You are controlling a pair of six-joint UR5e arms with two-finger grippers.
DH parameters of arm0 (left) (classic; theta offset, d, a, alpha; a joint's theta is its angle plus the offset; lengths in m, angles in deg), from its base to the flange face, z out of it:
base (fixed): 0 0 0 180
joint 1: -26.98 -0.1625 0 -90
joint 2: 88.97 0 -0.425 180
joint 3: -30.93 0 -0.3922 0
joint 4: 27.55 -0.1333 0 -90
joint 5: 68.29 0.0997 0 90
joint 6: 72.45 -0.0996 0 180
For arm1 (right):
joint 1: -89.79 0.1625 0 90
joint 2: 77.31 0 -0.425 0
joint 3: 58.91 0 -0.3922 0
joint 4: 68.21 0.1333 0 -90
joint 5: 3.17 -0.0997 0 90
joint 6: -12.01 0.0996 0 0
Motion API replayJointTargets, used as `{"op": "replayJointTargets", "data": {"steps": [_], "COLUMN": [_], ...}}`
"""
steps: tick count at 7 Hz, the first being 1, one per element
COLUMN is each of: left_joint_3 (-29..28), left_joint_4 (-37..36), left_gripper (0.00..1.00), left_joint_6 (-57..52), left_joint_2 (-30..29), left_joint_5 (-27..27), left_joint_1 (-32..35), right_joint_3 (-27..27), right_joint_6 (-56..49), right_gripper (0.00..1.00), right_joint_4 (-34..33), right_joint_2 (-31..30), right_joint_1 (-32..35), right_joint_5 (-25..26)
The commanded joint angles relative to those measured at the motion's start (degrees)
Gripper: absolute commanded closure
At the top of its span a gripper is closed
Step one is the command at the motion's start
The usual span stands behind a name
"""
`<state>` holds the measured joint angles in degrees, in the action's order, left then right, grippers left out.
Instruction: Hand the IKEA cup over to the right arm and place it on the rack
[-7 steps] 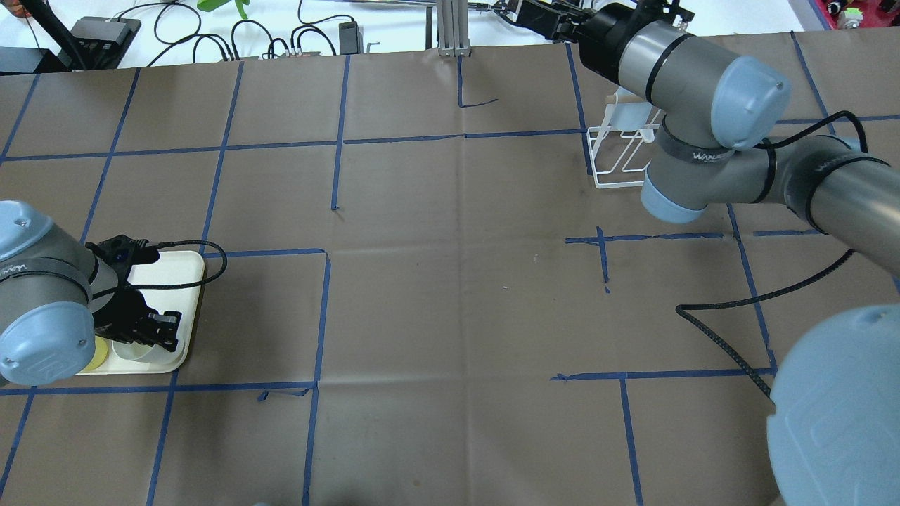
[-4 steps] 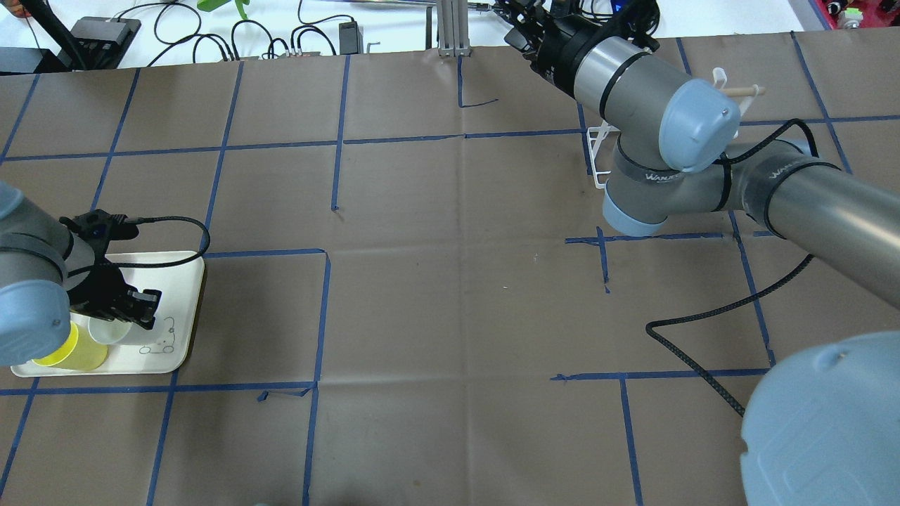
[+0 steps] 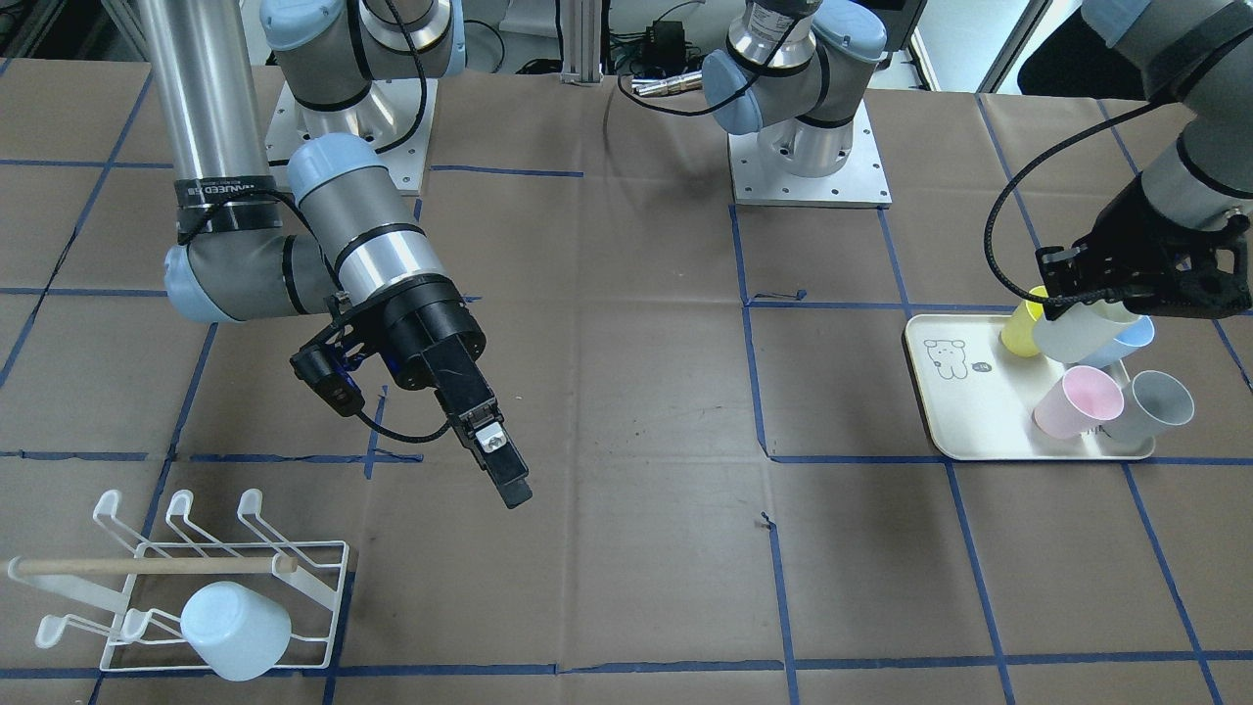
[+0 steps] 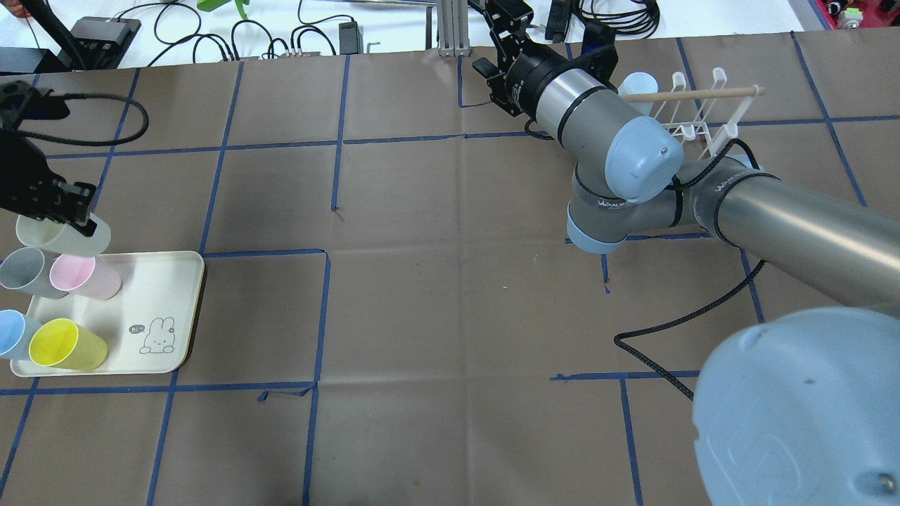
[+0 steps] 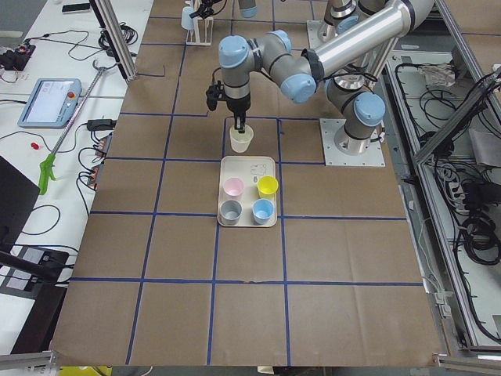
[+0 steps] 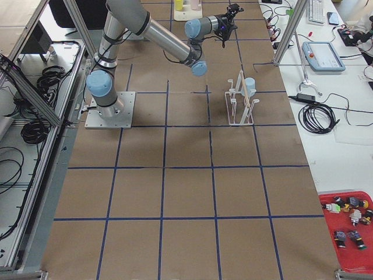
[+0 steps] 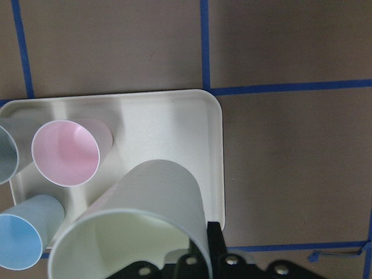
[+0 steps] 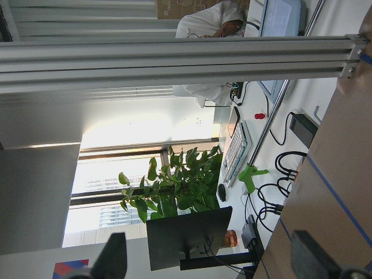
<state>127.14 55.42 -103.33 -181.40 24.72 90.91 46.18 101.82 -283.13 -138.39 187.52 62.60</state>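
Pinching a pale cream plastic cup [image 4: 60, 237] by its rim in the left black linkage gripper [image 4: 84, 221]; holding it tilted and raised clear of the cream rectangular tray [image 4: 169, 281], near the tray's edge. Noting four more on that tray: a yellow cup [image 4: 63, 344], a sky-blue cup [image 4: 14, 332], a pink cup [image 4: 84, 275], a grey cup [image 4: 24, 270]. Hanging the right black slim-fingered gripper [image 3: 511, 487] over the brown table covering [image 3: 636, 568], fingers [image 8: 113, 258] spread wide, clasping nothing, well apart from the cream cup. Finding the white wire rack [image 3: 328, 587] bearing one pale blue upturned cup [image 3: 235, 627]
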Motion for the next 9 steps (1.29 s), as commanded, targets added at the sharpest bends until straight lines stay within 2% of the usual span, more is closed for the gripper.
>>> {"op": "replayJointTargets", "data": {"steps": [1, 4, 6, 7, 9], "left_joint_3": [-5.95, -3.15, 3.42, 7.98, 15.29], "left_joint_4": [1.59, -12.44, -27.60, -37.35, -51.88], "left_gripper": [1.00, 1.00, 1.00, 1.00, 1.00], "left_joint_6": [-0.41, -5.30, -9.44, -9.81, -10.16], "left_joint_2": [-3.10, -5.39, -5.31, -5.39, -5.48], "left_joint_5": [-2.02, -22.45, -35.03, -39.79, -48.84], "left_joint_1": [3.56, 4.44, 6.28, 7.43, 9.10], "right_joint_3": [0.37, 0.29, 0.29, 0.38, 0.29], "right_joint_6": [1.15, 1.15, 0.72, 0.97, 0.89], "right_gripper": [0.00, 0.00, 0.00, 0.00, 0.00], "right_joint_4": [-0.33, 0.11, 2.81, 5.53, 5.83], "right_joint_2": [0.52, 0.43, 0.25, -0.01, -0.19], "right_joint_1": [0.18, 0.54, 0.54, 0.54, 0.45], "right_joint_5": [0.14, 0.32, 0.06, -0.55, -0.39]}}
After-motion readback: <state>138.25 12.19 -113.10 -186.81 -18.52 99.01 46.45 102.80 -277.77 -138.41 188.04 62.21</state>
